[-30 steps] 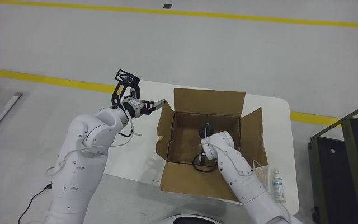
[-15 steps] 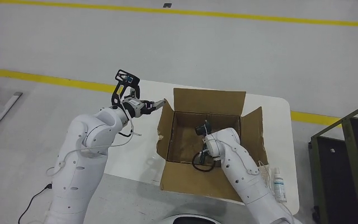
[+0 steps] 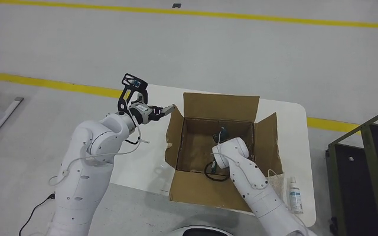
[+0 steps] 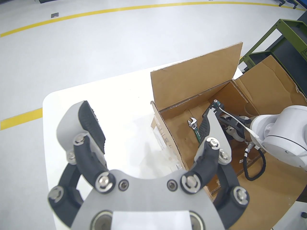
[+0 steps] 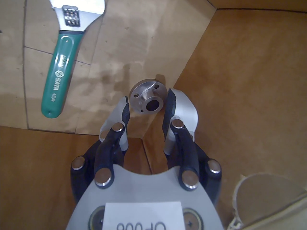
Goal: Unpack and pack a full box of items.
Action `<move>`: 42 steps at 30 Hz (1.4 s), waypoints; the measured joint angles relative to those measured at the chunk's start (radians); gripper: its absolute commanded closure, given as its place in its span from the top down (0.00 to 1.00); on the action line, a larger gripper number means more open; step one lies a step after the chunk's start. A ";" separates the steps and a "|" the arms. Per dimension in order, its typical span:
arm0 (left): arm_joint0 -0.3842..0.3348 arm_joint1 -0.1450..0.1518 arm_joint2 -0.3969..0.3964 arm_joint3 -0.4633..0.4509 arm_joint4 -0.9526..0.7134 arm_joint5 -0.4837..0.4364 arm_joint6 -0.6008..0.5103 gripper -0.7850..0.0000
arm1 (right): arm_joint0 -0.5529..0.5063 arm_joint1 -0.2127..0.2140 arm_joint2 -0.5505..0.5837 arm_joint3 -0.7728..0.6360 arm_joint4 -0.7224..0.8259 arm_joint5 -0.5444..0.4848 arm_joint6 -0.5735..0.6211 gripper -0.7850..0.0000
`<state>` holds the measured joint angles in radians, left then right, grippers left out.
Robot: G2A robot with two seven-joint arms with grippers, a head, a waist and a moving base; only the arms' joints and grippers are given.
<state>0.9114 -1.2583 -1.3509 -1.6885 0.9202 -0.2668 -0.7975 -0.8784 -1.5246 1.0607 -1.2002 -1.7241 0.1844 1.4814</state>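
Note:
An open cardboard box (image 3: pixel 220 106) stands on the white table (image 3: pixel 147 159). Inside it, my right gripper (image 5: pixel 148 96) is open, its fingers on either side of a small metal flange (image 5: pixel 146 99) that lies on the box floor by a wall. A green-handled wrench (image 5: pixel 62 68) lies on the floor beside it, also visible from the left wrist (image 4: pixel 194 128). A black cable loop (image 3: pixel 215 173) hangs from my right wrist near the box's front. My left gripper (image 4: pixel 147 111) hangs open with nothing in it over the table, left of the box (image 4: pixel 196 77).
A clear bottle (image 3: pixel 293 194) lies on the table right of the box. A green metal frame (image 3: pixel 354 171) stands beyond the table's right edge. A pale round rim (image 5: pixel 263 192) sits in a box corner. The box flaps stand raised.
My right wrist has shifted slightly inside the box, ending a little nearer the far wall. The left arm has not moved.

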 measured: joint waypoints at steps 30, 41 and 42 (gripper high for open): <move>0.000 0.000 0.000 0.000 0.000 0.000 0.000 1.00 | 0.036 -0.038 0.018 0.099 0.032 -0.003 -0.055 0.00; 0.000 0.000 0.000 0.000 0.000 0.000 0.000 1.00 | -0.014 -0.036 0.043 -0.027 0.060 -0.060 -0.047 0.00; 0.000 0.000 0.000 0.000 0.000 0.000 0.000 1.00 | -0.015 -0.036 0.043 -0.034 0.055 -0.063 -0.041 0.00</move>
<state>0.9114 -1.2583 -1.3509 -1.6885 0.9202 -0.2668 -0.7975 -0.8933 -1.5610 1.1037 -1.2344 -1.6689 0.1218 1.4406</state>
